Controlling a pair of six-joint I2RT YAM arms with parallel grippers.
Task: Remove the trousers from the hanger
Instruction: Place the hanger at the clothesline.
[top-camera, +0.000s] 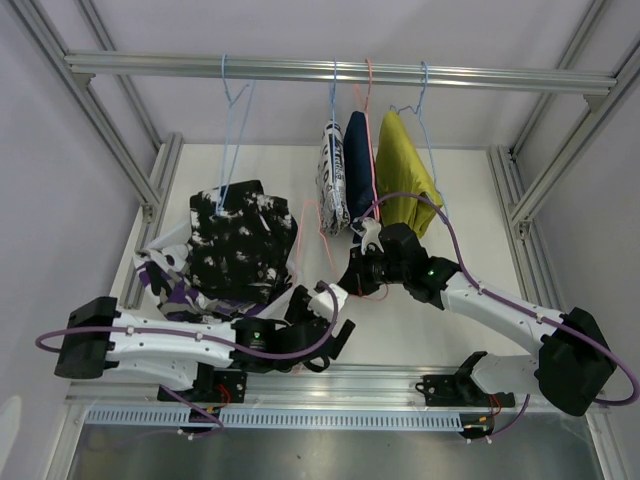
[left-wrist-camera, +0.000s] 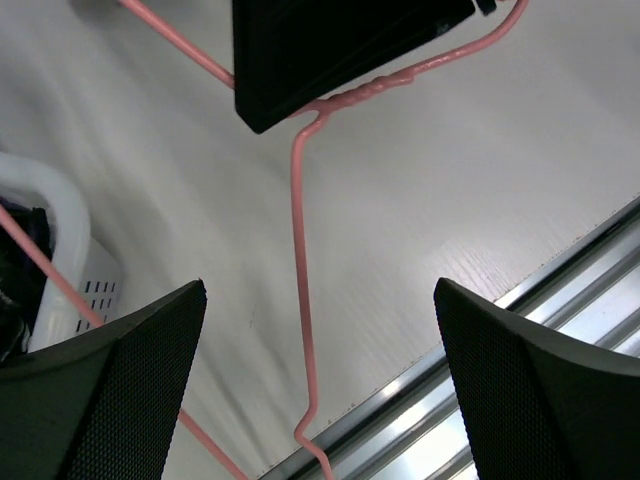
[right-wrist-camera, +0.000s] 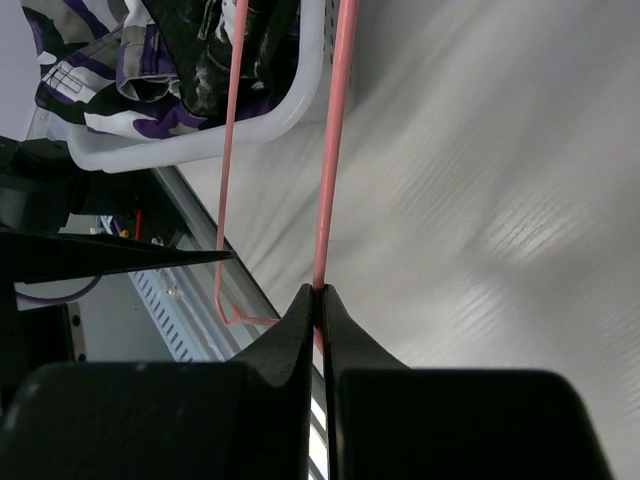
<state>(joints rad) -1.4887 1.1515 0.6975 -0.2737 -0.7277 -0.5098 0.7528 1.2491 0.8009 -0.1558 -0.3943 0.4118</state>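
Right claw (right-wrist-camera: 320, 295) pinched shut on wire of pink hanger (left-wrist-camera: 298, 250), no cloth on it. Left claw (left-wrist-camera: 320, 290) wide open, same wire passing between fingers, untouched.

Two pairs lie in basket (right-wrist-camera: 300, 100).

Three pairs hang side by side on rail (top-camera: 330, 70), just beyond right claw:
- white printed trousers (top-camera: 333, 170)
- navy trousers (top-camera: 358, 165)
- yellow trousers (top-camera: 402, 175)

Long axis vertical, folded ends down. Right arm nearer; printed pair closest.

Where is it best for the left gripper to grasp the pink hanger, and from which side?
Likely the straight wire of the pink hanger, approached straight ahead: it runs between the fingers of the open left gripper, apart from where the right gripper clamps it.
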